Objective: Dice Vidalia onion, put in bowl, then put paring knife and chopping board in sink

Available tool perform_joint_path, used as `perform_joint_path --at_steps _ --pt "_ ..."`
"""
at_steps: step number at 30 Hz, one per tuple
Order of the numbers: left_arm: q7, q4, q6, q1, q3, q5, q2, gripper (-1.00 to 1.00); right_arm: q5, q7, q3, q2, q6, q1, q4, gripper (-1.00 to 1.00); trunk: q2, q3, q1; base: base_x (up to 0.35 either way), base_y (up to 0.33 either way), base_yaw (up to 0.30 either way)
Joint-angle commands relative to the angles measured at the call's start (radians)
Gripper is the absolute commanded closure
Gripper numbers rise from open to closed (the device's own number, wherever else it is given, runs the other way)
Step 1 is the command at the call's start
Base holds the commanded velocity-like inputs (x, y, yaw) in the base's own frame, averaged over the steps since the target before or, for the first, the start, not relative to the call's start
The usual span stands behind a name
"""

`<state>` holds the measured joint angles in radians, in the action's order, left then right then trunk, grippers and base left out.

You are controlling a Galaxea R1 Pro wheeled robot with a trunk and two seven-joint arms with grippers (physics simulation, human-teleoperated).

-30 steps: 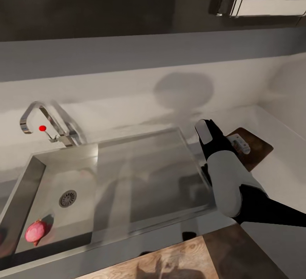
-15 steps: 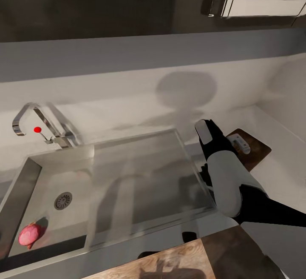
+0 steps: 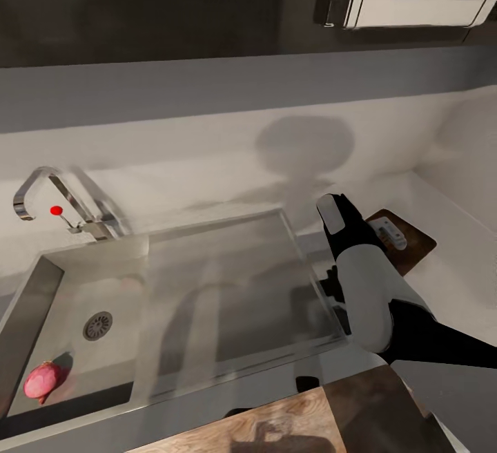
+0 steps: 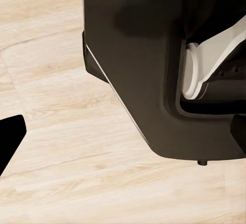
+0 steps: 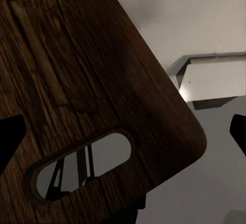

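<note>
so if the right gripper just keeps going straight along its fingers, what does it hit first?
Most likely the chopping board: in the right wrist view its dark wooden face and handle slot sit directly ahead between the fingertips of the right gripper. Depth is unclear, so I can't say how close it is.

Rectangular stainless-steel sink [image 3: 41, 280]: set into the long smooth grey countertop [image 3: 207, 170], at the left of the head view. Round drain [image 3: 97, 325]: in the basin floor. Pink Vidalia onion [image 3: 43, 380]: in the basin, at its near left corner. Angular chrome tap [image 3: 52, 206]: behind the basin. Flat steel drainboard [image 3: 228, 294]: right of the basin. Brown wooden chopping board [image 3: 407, 239]: on the countertop, right of the drainboard, partly behind the white-and-black right arm [image 3: 369, 287].
</note>
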<state>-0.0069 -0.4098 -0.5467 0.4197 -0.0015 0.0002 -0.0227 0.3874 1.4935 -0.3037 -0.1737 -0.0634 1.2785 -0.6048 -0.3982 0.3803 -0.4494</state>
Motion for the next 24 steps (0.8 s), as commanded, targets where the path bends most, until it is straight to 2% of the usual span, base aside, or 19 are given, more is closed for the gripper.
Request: perform_joint_path --at_steps 1,10,16,24 --pt "-0.001 -0.002 -0.001 0.001 0.000 0.001 0.000 -1.00 0.001 0.003 -0.003 -0.001 -0.007 0.000 -0.001 -1.00 -0.002 0.002 -0.001 0.000 -0.007 0.000" --pt "-0.001 -0.001 -0.001 0.001 0.000 -0.001 0.000 -1.00 0.001 0.002 -0.003 -0.001 -0.007 0.000 -0.001 -1.00 -0.002 0.002 -0.001 -0.003 -0.001 0.000" --pt "-0.001 -0.002 -0.001 0.001 0.000 -0.002 0.000 -1.00 0.001 0.002 -0.003 -0.001 -0.007 0.000 -0.001 -1.00 -0.002 0.002 -0.001 -0.160 -0.033 0.000" --pt "-0.001 -0.003 -0.002 0.001 0.000 -0.001 0.000 -1.00 0.001 0.002 -0.003 -0.001 -0.008 0.000 -0.001 -1.00 -0.002 0.002 -0.001 -0.033 -0.010 0.000"
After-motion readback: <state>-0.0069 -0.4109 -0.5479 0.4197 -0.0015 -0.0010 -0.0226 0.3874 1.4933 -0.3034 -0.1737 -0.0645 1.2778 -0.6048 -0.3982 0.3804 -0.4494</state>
